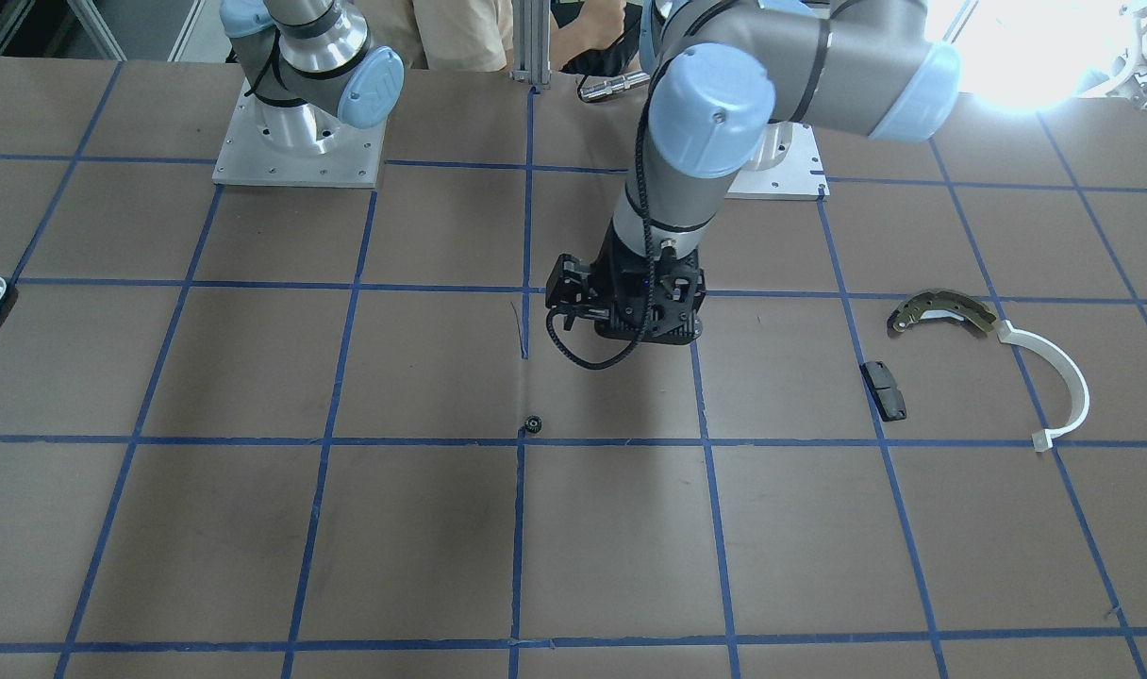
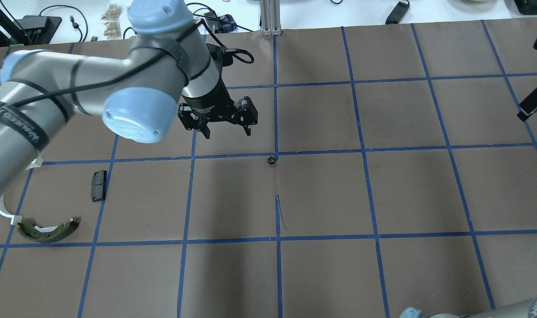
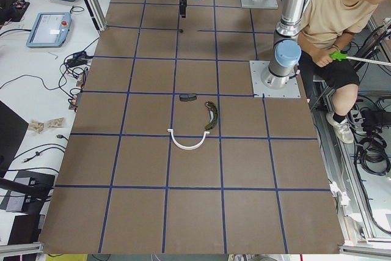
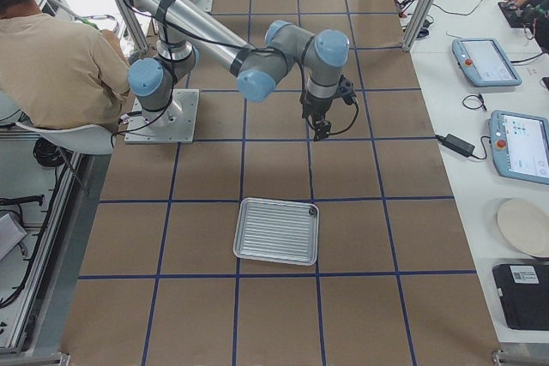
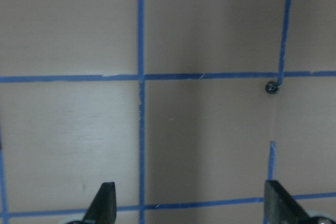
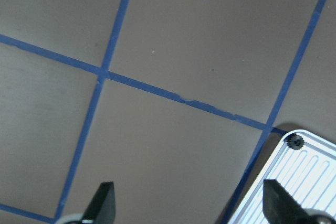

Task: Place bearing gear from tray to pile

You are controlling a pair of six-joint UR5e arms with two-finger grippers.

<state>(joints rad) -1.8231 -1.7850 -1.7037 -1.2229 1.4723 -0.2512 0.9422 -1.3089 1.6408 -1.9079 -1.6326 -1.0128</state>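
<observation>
Fingertips (image 5: pixel 106 203) of the left gripper (image 5: pixel 191 208) show at the bottom edge of the left wrist view, spread wide, nothing between them but bare brown table (image 1: pixel 253 528).

Bearing gear (image 5: pixel 271 87): small, black, toothed. It lies on the table right at a crossing of the blue tape lines (image 1: pixel 517 528), near the table's middle. In the wrist view it sits ahead of the gripper and off to the right, not between the fingers. The overhead view puts the left gripper above the table near the gear, not touching it.

Pile: olive brake shoe (image 1: pixel 941 311), white arc (image 1: pixel 1064 372) and black pad (image 1: pixel 885 389) are grouped on the robot's left side of the table. One end of the arc is touching or just beside the shoe (cannot tell which); the pad lies apart from both. The gear is well apart from the pile.

Tray (image 4: pixel 276 231): on the table at the robot's right end, ridged bottom up. A second gear (image 6: pixel 296 141) sits in one corner, against the rim.

Right gripper (image 6: pixel 190 208): fingers apart, holding nothing, poised over the table beside the tray's corner.
</observation>
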